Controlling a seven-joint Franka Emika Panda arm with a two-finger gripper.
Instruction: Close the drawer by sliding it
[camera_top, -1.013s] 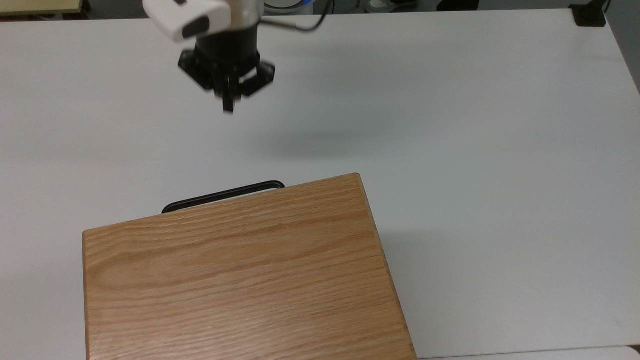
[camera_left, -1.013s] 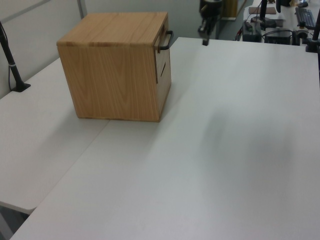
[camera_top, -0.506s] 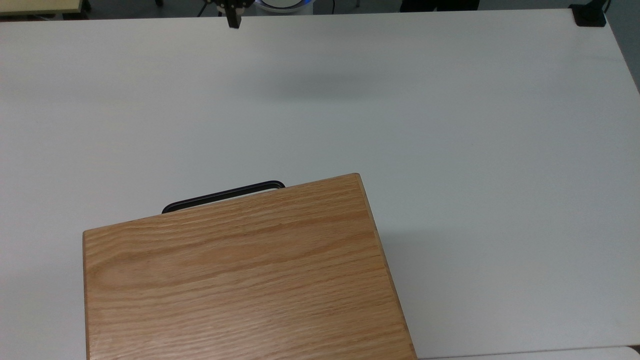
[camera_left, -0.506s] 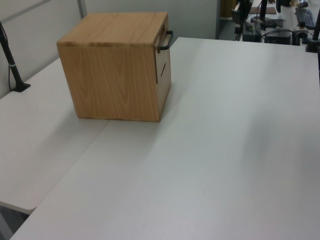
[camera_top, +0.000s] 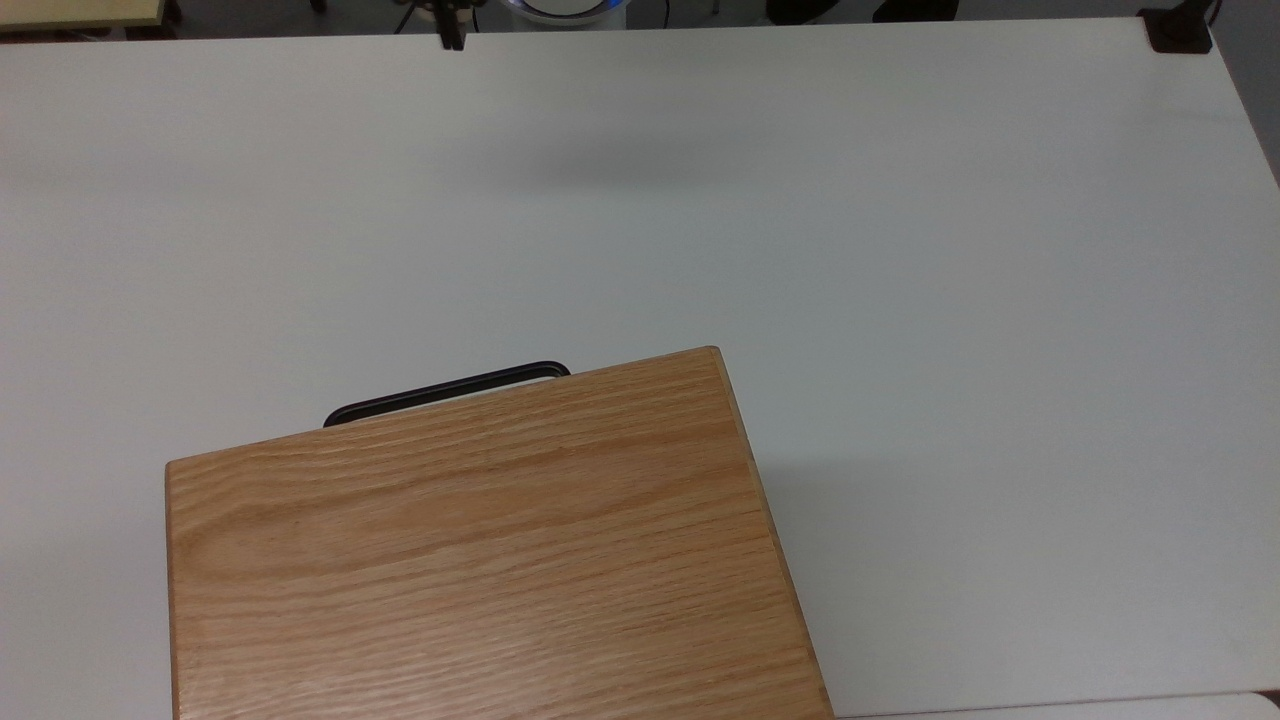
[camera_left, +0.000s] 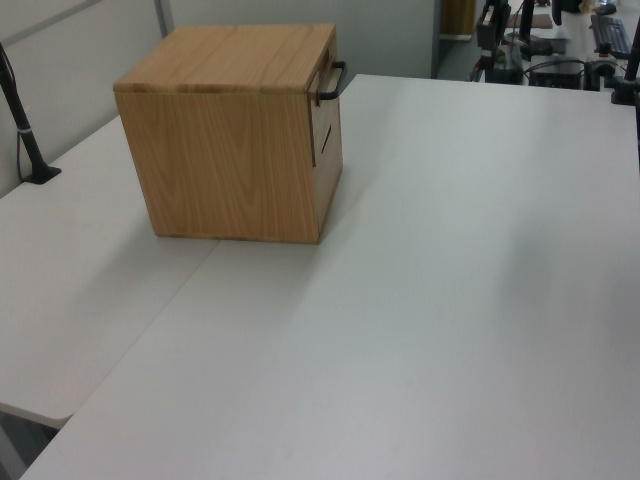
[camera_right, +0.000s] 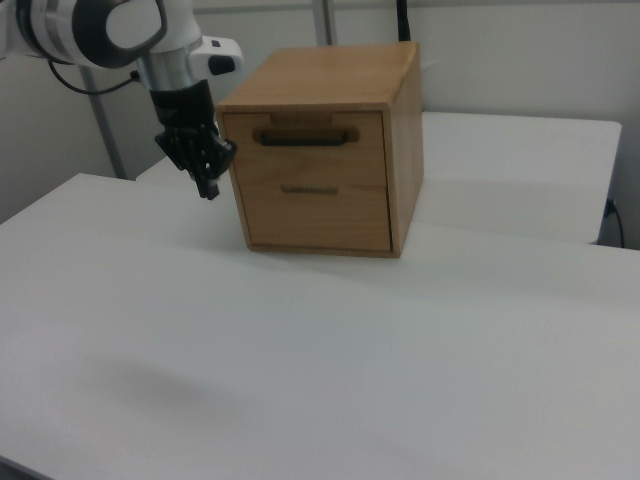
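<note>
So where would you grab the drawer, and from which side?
By the black bar handle on the drawer front, coming straight at the front face: the bar lies level and stands off the wood, leaving a gap behind it.

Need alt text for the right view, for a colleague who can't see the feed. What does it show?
An oak cabinet stands on a white table, its top drawer with a black bar handle pushed in nearly flush. The robot's gripper, fingers together, hangs in the air at the right view's left of the cabinet, touching nothing.
</note>
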